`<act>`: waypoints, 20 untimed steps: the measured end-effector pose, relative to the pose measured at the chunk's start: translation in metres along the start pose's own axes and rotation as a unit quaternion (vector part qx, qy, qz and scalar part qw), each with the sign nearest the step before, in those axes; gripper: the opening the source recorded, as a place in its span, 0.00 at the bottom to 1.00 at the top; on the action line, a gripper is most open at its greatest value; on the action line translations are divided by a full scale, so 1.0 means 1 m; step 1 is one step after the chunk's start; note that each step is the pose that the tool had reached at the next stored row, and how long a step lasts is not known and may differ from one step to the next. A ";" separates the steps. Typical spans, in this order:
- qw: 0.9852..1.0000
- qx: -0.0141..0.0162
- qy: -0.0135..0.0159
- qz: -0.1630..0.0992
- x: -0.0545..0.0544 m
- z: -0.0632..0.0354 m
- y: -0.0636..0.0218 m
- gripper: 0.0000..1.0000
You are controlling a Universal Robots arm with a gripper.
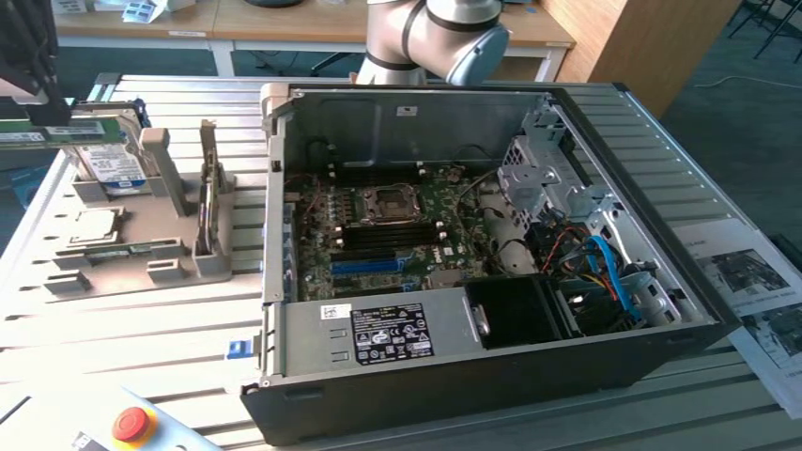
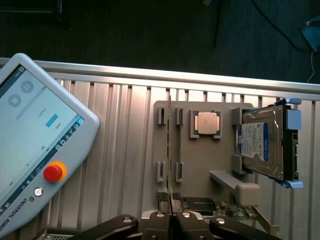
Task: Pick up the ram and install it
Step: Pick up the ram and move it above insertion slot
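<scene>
We log, over the slatted table and to the exterior view's left of the open computer case, above the grey parts tray, the claw pinched nearly closed on the ram, which juts edge-on from between its fingers.
</scene>
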State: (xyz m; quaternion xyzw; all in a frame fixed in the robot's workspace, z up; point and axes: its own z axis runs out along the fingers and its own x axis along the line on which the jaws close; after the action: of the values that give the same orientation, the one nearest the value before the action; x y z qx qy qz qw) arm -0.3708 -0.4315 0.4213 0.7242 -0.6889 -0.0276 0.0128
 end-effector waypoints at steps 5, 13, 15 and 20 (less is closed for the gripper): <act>1.000 -0.004 0.000 0.000 0.002 -0.0010 -0.0164 0.11; 1.000 -0.009 0.000 0.000 0.005 -0.0028 -0.0462 0.11; 1.000 -0.010 -0.001 0.000 0.006 -0.0033 -0.0541 0.11; 1.000 -0.014 -0.001 0.000 0.008 -0.0045 -0.0742 0.11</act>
State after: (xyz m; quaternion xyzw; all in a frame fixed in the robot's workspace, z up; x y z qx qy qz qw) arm -0.2962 -0.4362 0.4214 0.7238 -0.6887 -0.0375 0.0223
